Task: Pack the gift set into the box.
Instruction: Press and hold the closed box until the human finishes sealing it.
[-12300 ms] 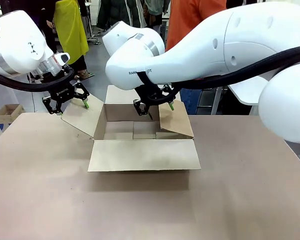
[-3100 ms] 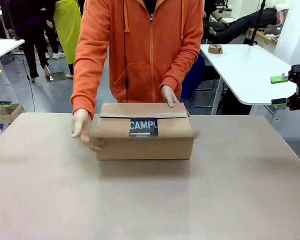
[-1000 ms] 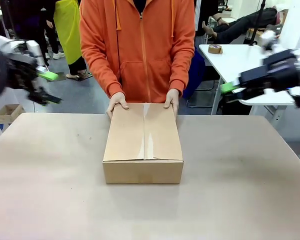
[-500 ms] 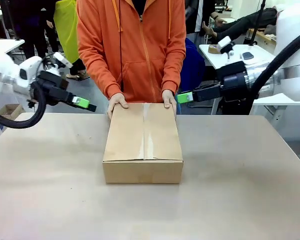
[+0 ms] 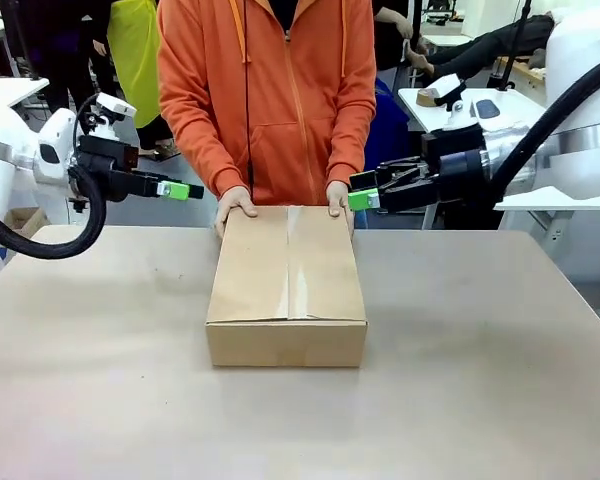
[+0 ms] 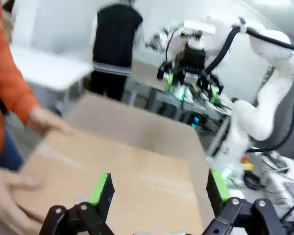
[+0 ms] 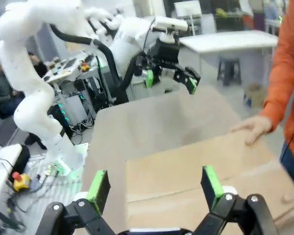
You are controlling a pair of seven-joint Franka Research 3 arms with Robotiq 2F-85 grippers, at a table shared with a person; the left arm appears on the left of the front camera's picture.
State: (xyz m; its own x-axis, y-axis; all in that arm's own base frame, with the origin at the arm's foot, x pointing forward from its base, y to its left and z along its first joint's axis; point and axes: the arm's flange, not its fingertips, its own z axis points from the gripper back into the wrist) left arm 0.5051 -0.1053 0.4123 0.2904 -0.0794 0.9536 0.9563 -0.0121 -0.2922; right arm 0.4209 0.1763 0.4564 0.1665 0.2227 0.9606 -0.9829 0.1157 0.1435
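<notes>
**Closed box between two empty, spread grippers (front and wrist views).**

The left gripper (image 5: 184,190) hangs level in the air, pointing toward the box (image 5: 287,272). In its wrist view the fingers (image 6: 101,189) stand wide apart with nothing between them. The box lies beyond its tips and lower, on the table (image 5: 500,380), with its flaps folded shut along a central seam. A person's hand (image 5: 235,203) grips the far corner nearest this gripper, and the other hand (image 5: 338,195) grips the far corner toward the right gripper (image 5: 363,196). That gripper points back at the box, its tips just beside the hand in the front view. Its fingers (image 7: 211,183) are likewise spread and empty. Bare table borders the box's side and near edges.
</notes>
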